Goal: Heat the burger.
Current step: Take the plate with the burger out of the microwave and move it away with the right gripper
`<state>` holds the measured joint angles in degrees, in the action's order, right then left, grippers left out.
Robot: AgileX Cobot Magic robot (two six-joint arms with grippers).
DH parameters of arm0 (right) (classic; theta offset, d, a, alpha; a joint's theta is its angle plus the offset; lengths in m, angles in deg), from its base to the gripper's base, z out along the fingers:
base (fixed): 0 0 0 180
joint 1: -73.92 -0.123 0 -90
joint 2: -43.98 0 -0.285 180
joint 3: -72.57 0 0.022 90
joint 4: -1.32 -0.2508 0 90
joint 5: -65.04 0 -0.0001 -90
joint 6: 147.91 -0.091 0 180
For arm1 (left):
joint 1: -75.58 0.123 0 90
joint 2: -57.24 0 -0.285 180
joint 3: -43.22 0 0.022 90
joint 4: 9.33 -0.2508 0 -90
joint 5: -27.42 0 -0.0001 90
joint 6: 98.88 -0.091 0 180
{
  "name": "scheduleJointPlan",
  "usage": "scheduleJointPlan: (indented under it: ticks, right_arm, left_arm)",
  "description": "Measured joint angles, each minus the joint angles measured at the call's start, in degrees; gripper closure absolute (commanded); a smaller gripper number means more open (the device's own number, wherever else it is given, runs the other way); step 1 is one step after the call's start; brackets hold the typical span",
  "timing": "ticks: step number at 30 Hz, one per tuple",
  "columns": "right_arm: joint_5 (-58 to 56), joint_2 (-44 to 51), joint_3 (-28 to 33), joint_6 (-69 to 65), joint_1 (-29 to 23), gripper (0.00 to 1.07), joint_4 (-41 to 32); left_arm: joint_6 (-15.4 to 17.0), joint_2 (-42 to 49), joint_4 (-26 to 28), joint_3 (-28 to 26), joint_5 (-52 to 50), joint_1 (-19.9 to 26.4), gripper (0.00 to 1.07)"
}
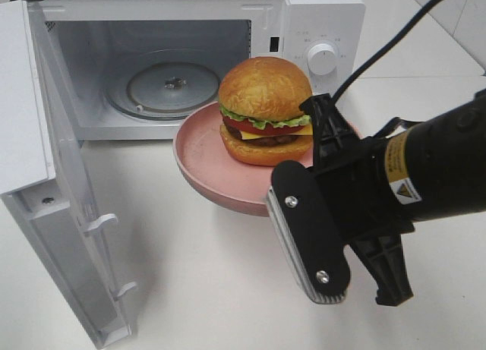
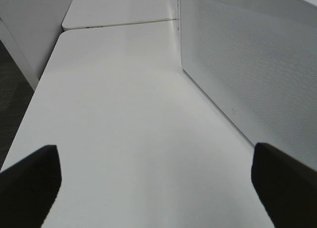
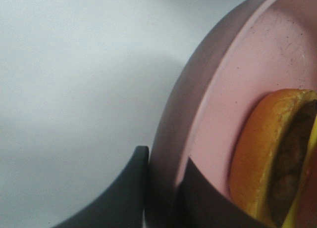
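The burger [image 1: 264, 111], with its glossy brown bun, lettuce, cheese and dark patty, stands upright on a round pink plate [image 1: 205, 156]. The plate is held just in front of the open microwave [image 1: 304, 16], seemingly above the table. My right gripper [image 1: 323, 149] is shut on the plate's right rim. The right wrist view shows one finger on each side of the plate's rim [image 3: 208, 89], the right gripper [image 3: 163, 188] clamped there, and the burger [image 3: 267, 159] close by. My left gripper [image 2: 158, 188] is open and empty over bare table, beside the microwave's outer wall [image 2: 247, 65]; it is out of the high view.
The microwave door [image 1: 45, 175] is swung wide open to the left, reaching the front of the table. A glass turntable [image 1: 173, 84] lies in the cavity. A control knob [image 1: 322, 59] sits on the right panel. The table [image 1: 205, 274] is white.
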<state>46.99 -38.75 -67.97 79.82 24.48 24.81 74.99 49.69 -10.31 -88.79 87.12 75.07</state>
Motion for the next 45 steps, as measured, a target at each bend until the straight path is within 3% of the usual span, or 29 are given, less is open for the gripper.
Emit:
scheduleJointPlan:
  ticks: [12, 27, 37, 45]
  right_arm:
    - [-1.8, 12.3, 7.7, -1.2, 0.0, 1.07, 0.5]
    - [-13.2, 25.8, 14.2, -16.6, 0.0, 1.07, 10.1]
    - [-20.3, 27.4, 14.3, -31.6, 0.0, 1.07, 17.9]
    - [-29.4, 27.4, 14.3, -40.5, 0.0, 1.07, 18.4]
  left_arm:
    - [0.0, 0.0, 0.0, 0.0, 0.0, 0.0, 0.07]
    - [0.0, 0.0, -0.1, 0.0, 0.0, 0.0, 0.07]
    - [0.0, 0.0, -0.1, 0.0, 0.0, 0.0, 0.07]
    - [0.0, 0.0, -0.1, 0.0, 0.0, 0.0, 0.07]
